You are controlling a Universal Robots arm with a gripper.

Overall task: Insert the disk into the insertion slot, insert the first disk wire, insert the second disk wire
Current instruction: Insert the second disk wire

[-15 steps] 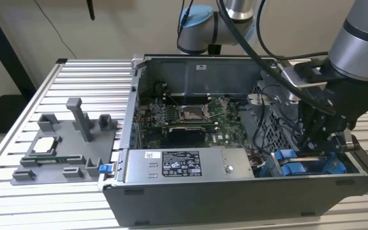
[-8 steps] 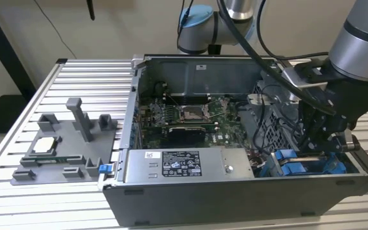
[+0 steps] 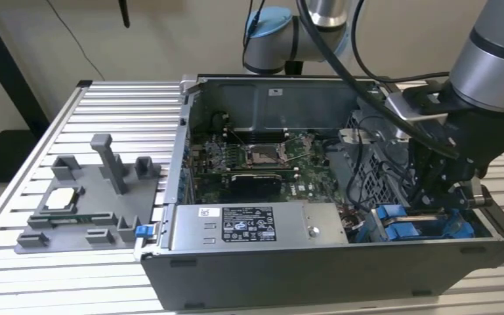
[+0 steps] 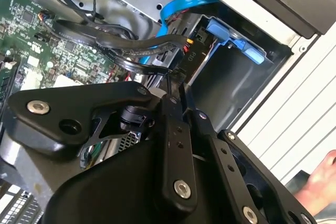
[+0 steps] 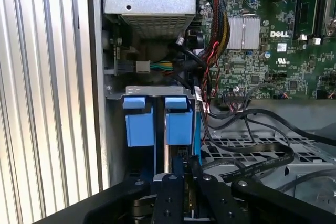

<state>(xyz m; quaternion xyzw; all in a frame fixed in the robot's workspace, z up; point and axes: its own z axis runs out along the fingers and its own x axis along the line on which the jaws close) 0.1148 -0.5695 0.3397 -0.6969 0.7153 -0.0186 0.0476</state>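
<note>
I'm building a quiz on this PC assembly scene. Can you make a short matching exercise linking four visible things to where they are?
1. hand
2. power supply box
3. motherboard
4. grey fixture

A. on the slatted table, outside the case
B. on the case floor, centre
C. at the case's front wall, white sticker
D. above the blue drive carriers

Pairs: 1-D, 2-C, 3-B, 4-A

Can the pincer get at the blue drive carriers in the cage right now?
Probably yes: the pincer sits right at the blue drive carriers, and nothing solid lies between them. The black cables run beside it and might snag.
</note>
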